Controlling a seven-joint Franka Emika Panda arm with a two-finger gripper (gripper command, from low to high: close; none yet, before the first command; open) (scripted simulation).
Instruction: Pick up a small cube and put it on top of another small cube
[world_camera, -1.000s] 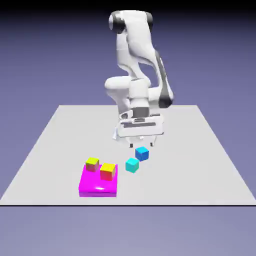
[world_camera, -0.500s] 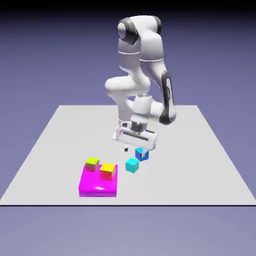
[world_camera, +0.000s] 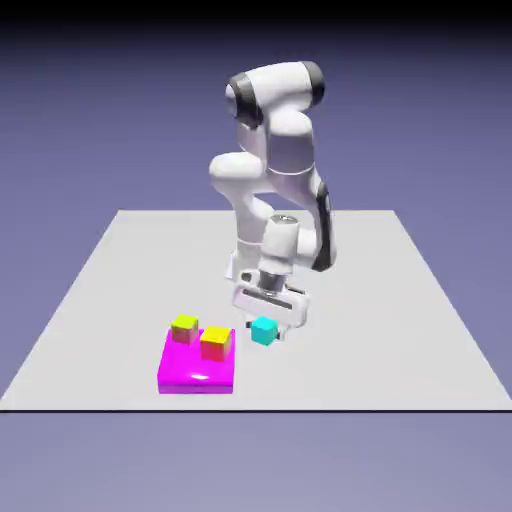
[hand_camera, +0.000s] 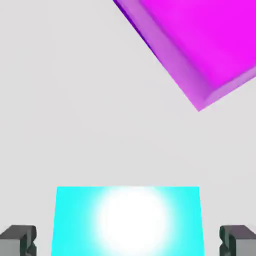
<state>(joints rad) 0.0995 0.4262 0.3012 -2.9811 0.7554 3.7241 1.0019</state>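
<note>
The small cube (world_camera: 263, 331), plain cyan, sits on the grey table just to the exterior view's right of the magenta block. My gripper (world_camera: 264, 334) has come down over it, one finger on each side. In the hand view the small cube (hand_camera: 127, 220) fills the space between the grey fingertips (hand_camera: 18, 241), with a thin strip of table showing on either side. Whether the pads touch it I cannot tell. The other small cube, the darker blue one, is hidden behind the hand.
A flat magenta block (world_camera: 195, 375) lies to the exterior view's left of the gripper, its corner (hand_camera: 200, 45) in the hand view's upper right. Two yellow-topped red cubes (world_camera: 184, 328) (world_camera: 216, 343) stand on it.
The hand has come forward and down from above the blue cube to the cyan cube. Its fingers are still open wide around that cube, and the hand now hides the blue one.
</note>
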